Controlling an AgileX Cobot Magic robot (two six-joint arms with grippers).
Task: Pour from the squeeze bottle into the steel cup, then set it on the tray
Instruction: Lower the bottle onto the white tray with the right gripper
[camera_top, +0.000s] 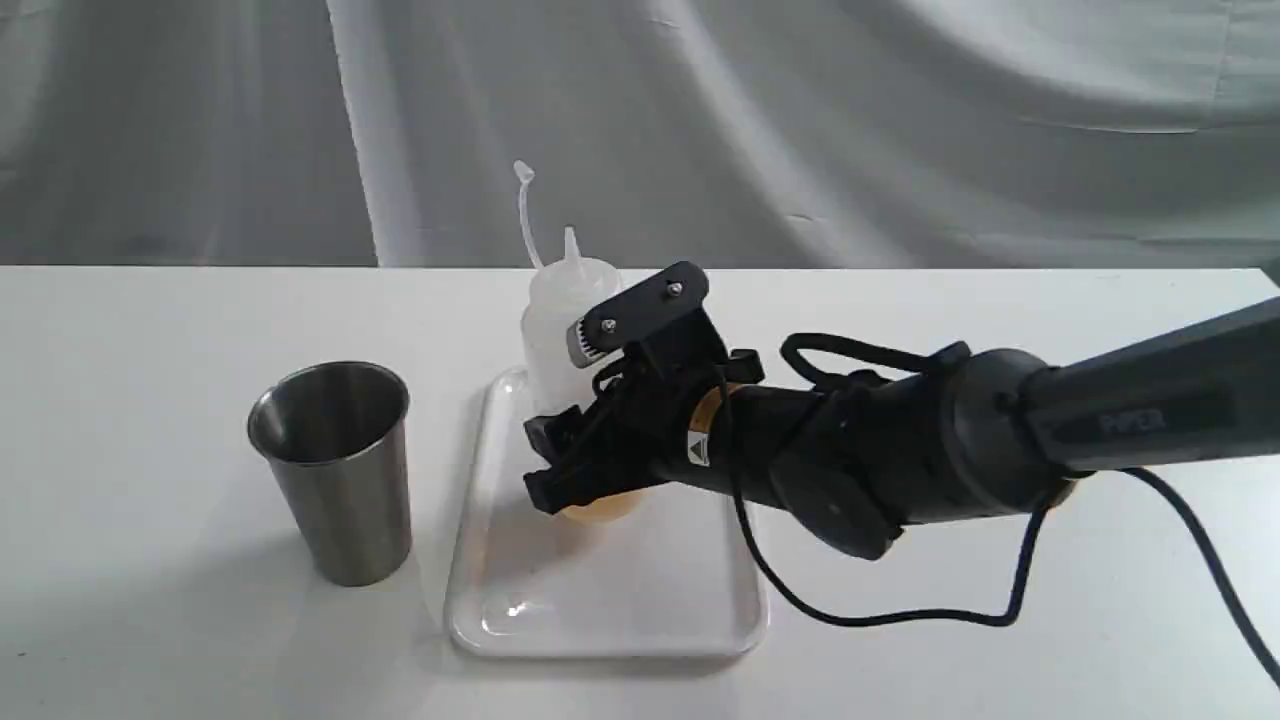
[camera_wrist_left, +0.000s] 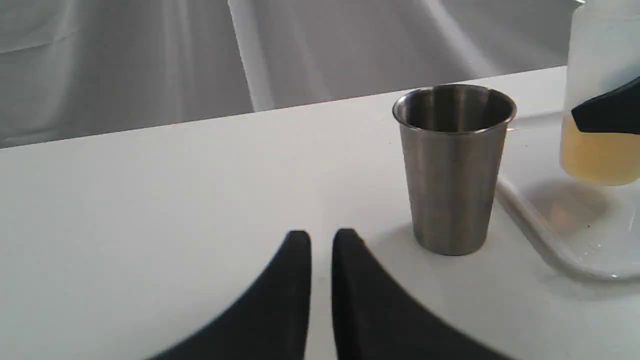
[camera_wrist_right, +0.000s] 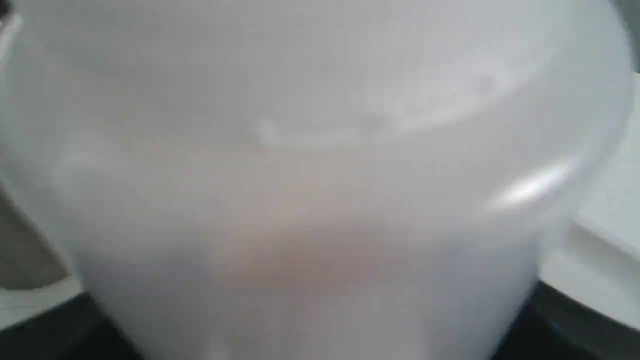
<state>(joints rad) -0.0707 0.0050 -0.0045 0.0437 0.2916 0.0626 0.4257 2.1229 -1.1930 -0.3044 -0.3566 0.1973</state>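
Observation:
The squeeze bottle (camera_top: 560, 310) is held upright just above the white tray (camera_top: 600, 600), amber liquid low inside, its cap strap curling up beside the nozzle. My right gripper (camera_top: 580, 460) reaches in from the right and is shut on the bottle's lower body. In the right wrist view the bottle (camera_wrist_right: 320, 175) fills the picture, with dark fingers (camera_wrist_right: 565, 325) at its sides. The steel cup (camera_top: 335, 470) stands upright on the table left of the tray. In the left wrist view my left gripper (camera_wrist_left: 322, 235) hovers well above the table in front of the cup (camera_wrist_left: 452, 165), fingers nearly together and holding nothing.
A black cable (camera_top: 900, 615) from the right arm trails over the table beside the tray's right edge. A grey cloth backdrop (camera_top: 800, 120) hangs behind the white table (camera_top: 150, 330). The tray's near half lies bare.

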